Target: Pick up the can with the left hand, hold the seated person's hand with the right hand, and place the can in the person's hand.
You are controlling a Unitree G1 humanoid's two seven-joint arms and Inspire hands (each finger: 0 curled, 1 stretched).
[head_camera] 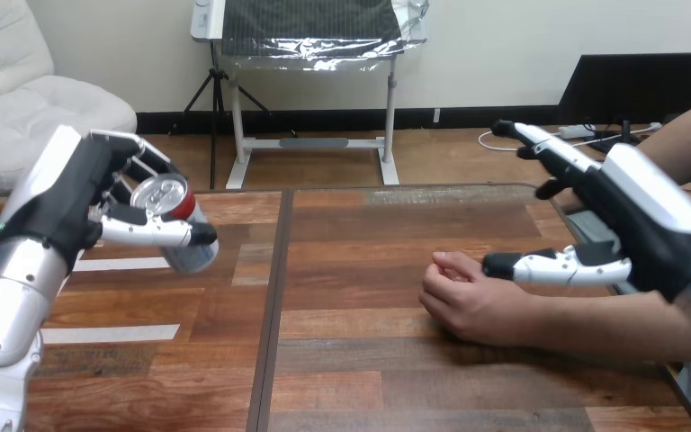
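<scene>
A silver can (pixel 173 216) with a red band near its top is lifted above the table's left half, tilted, with my left hand (pixel 99 193) shut on it: fingers behind it, thumb across its front. The person's hand (pixel 468 301) lies loosely curled on the table right of centre, their forearm running off to the right. My right hand (pixel 625 225) hovers open over that forearm near the wrist. Its fingers point up and away, and its thumb (pixel 540 265) reaches left above the wrist. I cannot tell whether it touches.
The wooden table (pixel 360 378) has a seam running front to back at left of centre. Two white tape strips (pixel 112 333) lie on its left part under my left arm.
</scene>
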